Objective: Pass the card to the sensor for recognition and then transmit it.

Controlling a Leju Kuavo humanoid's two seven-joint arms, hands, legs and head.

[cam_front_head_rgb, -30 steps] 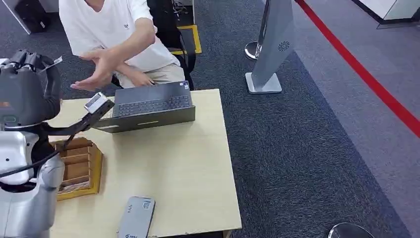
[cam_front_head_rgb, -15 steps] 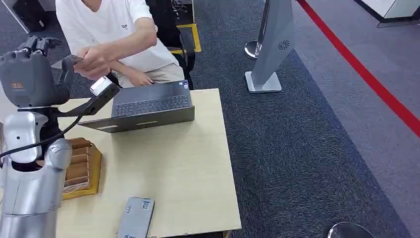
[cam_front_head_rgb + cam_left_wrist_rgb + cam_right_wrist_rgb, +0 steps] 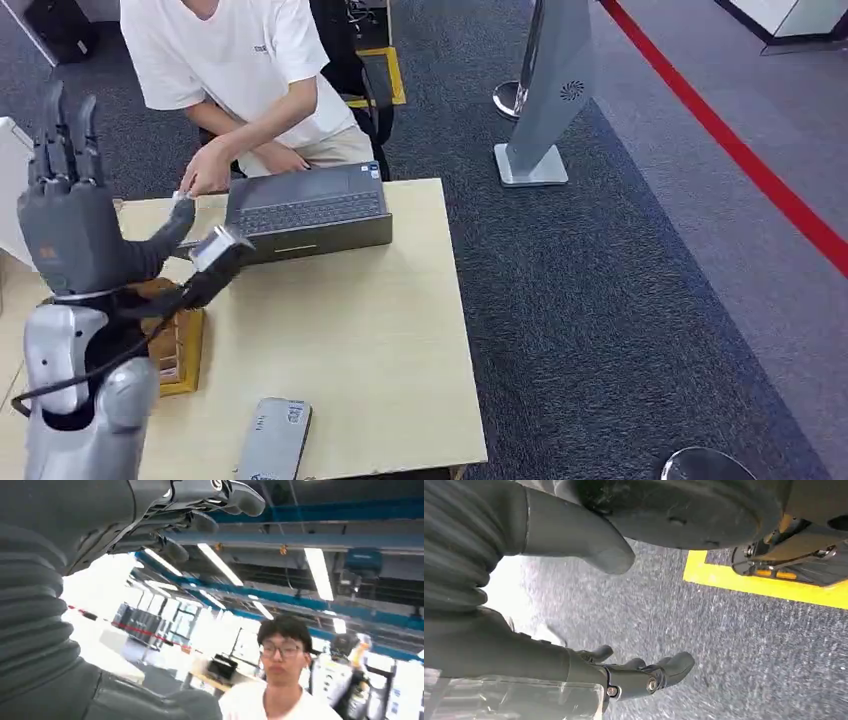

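My left hand [image 3: 70, 225] hangs released, fingers spread, empty; I think the handover is complete. The person's hand [image 3: 205, 175] rests beside the grey laptop [image 3: 305, 212]. Next: lower the arm.

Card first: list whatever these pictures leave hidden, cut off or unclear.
Small card: head view, too small to tell whether the person's hand near the grey laptop holds it.
Wooden slotted box: head view, mostly behind the robot's silver left arm.
Flat grey device: head view, cut by the bottom edge.
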